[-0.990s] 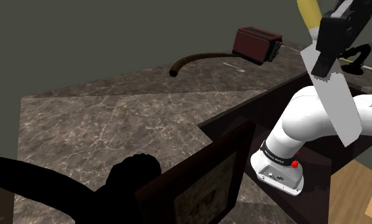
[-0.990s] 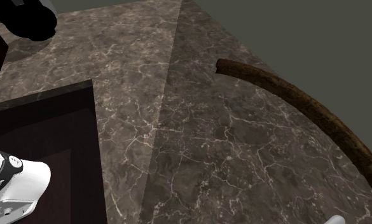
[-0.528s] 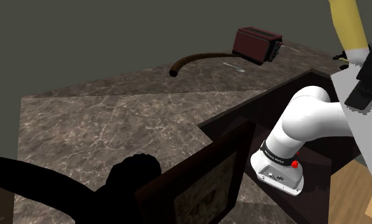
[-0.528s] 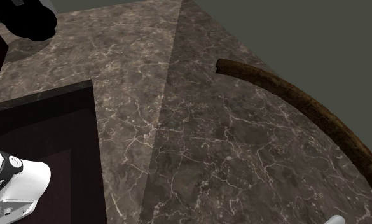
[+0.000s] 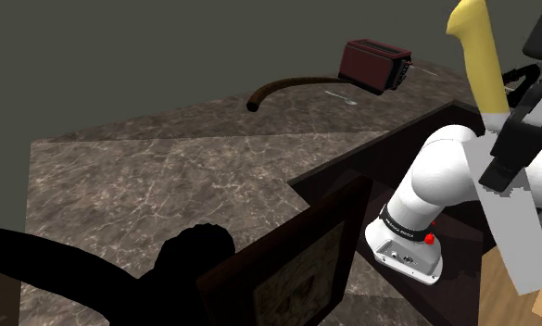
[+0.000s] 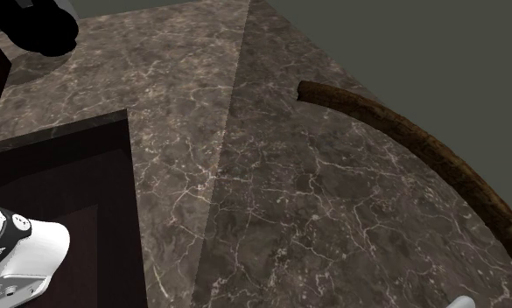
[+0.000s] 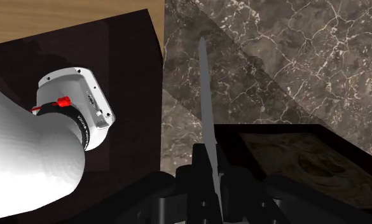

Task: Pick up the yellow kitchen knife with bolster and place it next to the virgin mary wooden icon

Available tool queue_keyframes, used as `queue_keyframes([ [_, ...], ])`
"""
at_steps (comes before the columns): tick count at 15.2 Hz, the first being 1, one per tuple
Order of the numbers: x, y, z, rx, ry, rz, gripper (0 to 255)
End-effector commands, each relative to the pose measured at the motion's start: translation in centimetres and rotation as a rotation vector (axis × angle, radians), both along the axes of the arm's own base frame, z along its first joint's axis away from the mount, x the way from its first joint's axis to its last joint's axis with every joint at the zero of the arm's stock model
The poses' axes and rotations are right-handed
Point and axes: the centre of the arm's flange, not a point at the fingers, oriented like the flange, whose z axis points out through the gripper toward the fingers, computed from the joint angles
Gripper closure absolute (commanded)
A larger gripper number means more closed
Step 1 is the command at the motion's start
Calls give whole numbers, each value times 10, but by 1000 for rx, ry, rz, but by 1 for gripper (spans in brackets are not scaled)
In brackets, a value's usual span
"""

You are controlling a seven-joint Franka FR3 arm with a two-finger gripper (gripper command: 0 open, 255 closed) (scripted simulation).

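The knife has a yellow handle (image 5: 474, 54) pointing up and a long grey blade (image 5: 514, 236) hanging down, high at the shoulder view's right, above the stand. My gripper (image 5: 511, 153) is shut on it near where blade meets handle. In the wrist view the thin blade (image 7: 206, 121) runs out edge-on from between my fingers (image 7: 192, 181). The icon (image 5: 301, 264) is a dark-framed picture standing tilted on the marble counter just beside the stand; in the wrist view the icon (image 7: 299, 159) lies below the blade and to its side.
The marble counter (image 5: 167, 176) spreads out left of the dark stand top (image 6: 61, 201). A dark red boxy appliance (image 5: 375, 65) and a curved brown piece (image 5: 283, 88) sit at its far end. A black shape (image 5: 120, 278) stands beside the icon. My white arm base (image 5: 408, 243) is bolted to the stand.
My gripper with the knife has swung right and downward in the shoulder view; the blade now hangs lower over the stand. The counter objects have not moved.
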Motion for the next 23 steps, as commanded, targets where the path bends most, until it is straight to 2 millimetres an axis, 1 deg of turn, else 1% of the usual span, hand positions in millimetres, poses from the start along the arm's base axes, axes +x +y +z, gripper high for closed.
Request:
queue_keyframes([
  [1, 0, 0, -10, 0, 0, 0, 255],
  [23, 0, 0, -127, 0, 0, 0, 255],
])
